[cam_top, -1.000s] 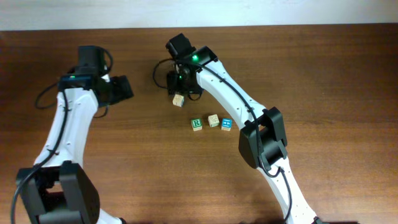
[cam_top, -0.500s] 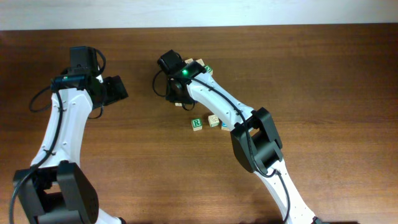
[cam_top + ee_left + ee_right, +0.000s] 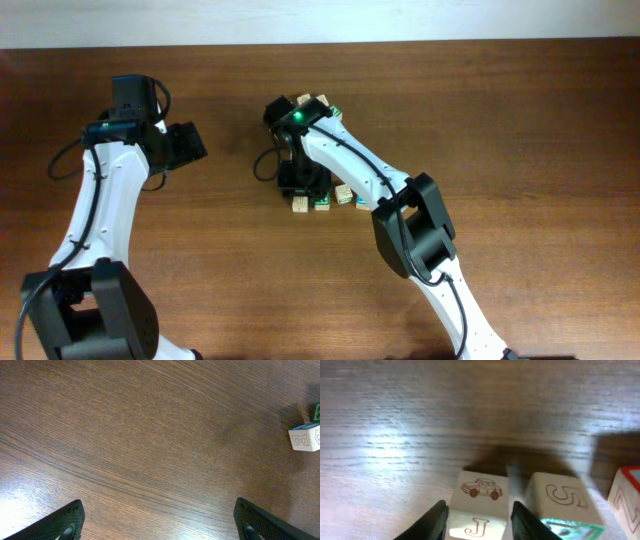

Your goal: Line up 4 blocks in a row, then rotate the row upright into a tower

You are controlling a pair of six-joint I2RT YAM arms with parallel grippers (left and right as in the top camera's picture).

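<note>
Straddles the pale J block [image 3: 480, 489] with the right tool [image 3: 479, 510], grip impossible to tell; holds the left tool [image 3: 157, 512] wide over the tabletop [image 3: 125, 425].

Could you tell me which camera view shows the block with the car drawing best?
The right wrist view: the car block sits close, between the fingers, its car drawing and letter J readable. Overhead shows the car block only as a small pale cube beside the green block, markings unreadable. The left wrist view does not show it.
</note>
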